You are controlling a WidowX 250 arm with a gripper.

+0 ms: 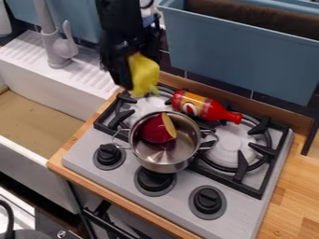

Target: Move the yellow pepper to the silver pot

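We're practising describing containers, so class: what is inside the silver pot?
In the silver pot sits a dark red piece with a yellowish face. The pot's floor directly beneath it is covered.

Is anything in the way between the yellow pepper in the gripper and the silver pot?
Nothing visible blocks the way from the yellow pepper, held up in the gripper, to the silver pot. The red bottle lies right of that path in the picture; a red piece sits inside the pot.
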